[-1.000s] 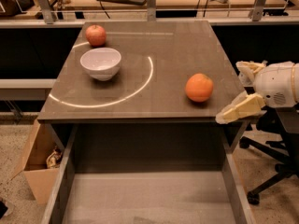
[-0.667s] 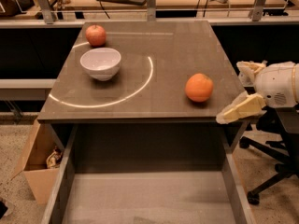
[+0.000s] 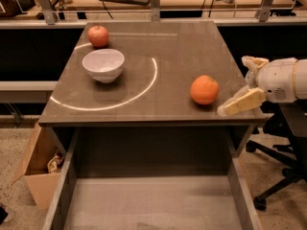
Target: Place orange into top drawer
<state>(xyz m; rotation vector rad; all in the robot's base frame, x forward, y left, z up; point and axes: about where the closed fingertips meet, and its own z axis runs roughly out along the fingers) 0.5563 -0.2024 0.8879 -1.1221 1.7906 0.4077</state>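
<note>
The orange (image 3: 204, 90) sits on the table (image 3: 182, 47) near its front right corner, just left of the gripper (image 3: 235, 86) and not touching it. The fingers (image 3: 242, 103) are spread wide apart and hold nothing; the nearer one lies by the table's front right edge. Below the table's front edge, the top drawer (image 3: 153, 200) stands pulled out, its bottom bare.
</note>
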